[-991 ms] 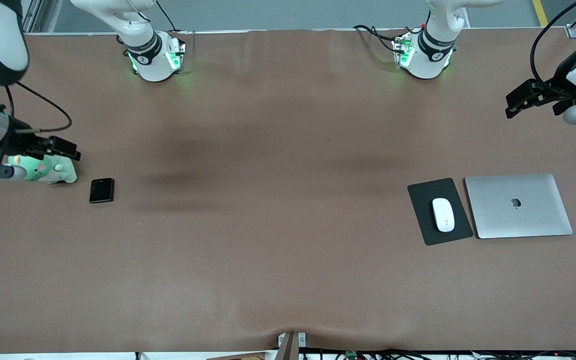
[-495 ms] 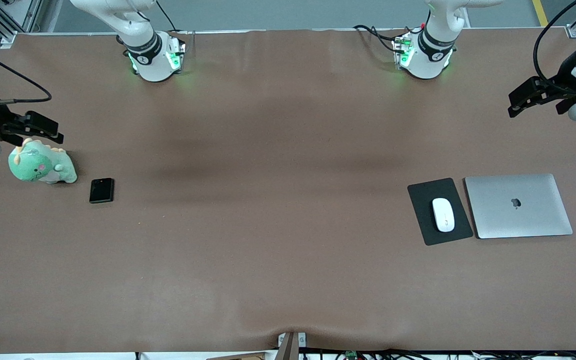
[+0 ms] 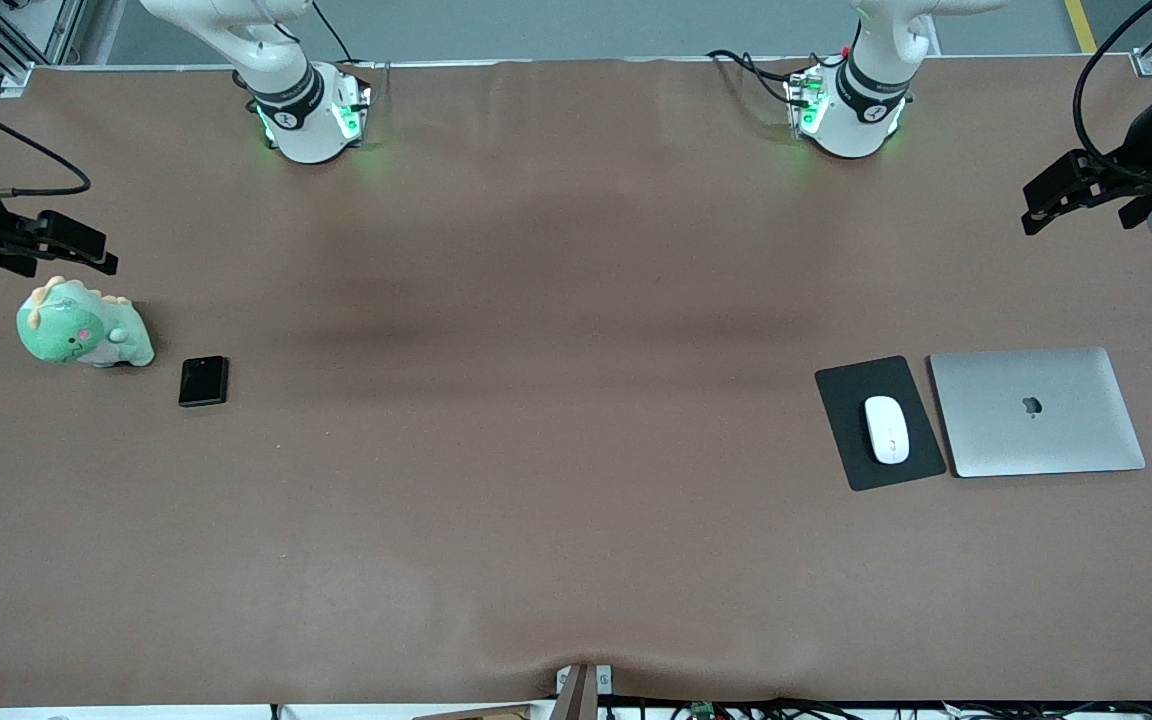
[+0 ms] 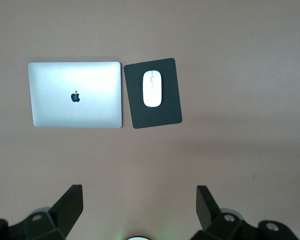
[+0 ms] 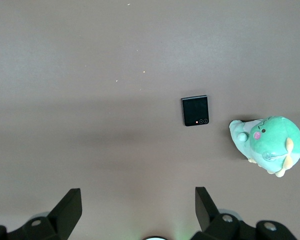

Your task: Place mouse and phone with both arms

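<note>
The white mouse (image 3: 886,429) sits on a black pad (image 3: 848,452), just beside a closed silver laptop (image 3: 1036,411). The black phone (image 3: 203,381) lies near a green plush toy (image 3: 82,329). Left gripper (image 3: 1076,190) and right gripper (image 3: 48,245) hang spread apart, holding nothing

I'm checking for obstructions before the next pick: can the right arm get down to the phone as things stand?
Probably yes. The phone lies flat with nothing on it; the plush toy sits beside it, apart. The right gripper hangs open over the table at that end, so a descent from above looks free.
</note>
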Controlling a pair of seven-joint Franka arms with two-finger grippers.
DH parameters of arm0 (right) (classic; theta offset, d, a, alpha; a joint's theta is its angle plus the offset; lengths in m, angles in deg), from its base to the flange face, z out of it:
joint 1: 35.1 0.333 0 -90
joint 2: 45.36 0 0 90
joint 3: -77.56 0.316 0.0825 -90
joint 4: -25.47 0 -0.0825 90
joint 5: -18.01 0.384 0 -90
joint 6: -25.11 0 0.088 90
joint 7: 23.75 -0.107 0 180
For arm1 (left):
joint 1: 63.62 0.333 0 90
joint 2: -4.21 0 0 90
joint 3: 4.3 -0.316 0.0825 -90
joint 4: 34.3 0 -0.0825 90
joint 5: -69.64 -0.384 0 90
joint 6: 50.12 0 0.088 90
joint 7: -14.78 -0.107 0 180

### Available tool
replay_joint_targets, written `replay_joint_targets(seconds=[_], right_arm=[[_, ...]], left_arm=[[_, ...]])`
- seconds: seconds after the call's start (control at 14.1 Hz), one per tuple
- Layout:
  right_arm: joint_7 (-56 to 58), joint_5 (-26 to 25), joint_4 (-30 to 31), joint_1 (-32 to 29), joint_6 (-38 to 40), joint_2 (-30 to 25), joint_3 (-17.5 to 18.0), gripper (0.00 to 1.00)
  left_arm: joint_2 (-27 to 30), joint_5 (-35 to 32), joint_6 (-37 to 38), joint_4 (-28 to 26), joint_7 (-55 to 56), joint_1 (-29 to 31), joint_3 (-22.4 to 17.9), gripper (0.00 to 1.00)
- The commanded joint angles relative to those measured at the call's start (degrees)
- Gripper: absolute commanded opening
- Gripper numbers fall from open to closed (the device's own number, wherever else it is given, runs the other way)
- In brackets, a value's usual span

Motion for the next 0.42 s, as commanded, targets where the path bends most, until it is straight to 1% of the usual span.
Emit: replay_joint_targets(seconds=[0.0,0.35], right_arm=[[-1.1,-0.5,-1.4,-0.3,1.1,0.6,0.2,1.00],[-1.1,-0.5,-1.1,-0.2,1.0,0.6,0.2,1.00]], left_arm=[[-0.8,0.6,1.0,1.6,-0.9,0.0,0.0,1.00],[-1.1,1.0,1.0,1.4,-0.8,0.1,0.0,1.00]])
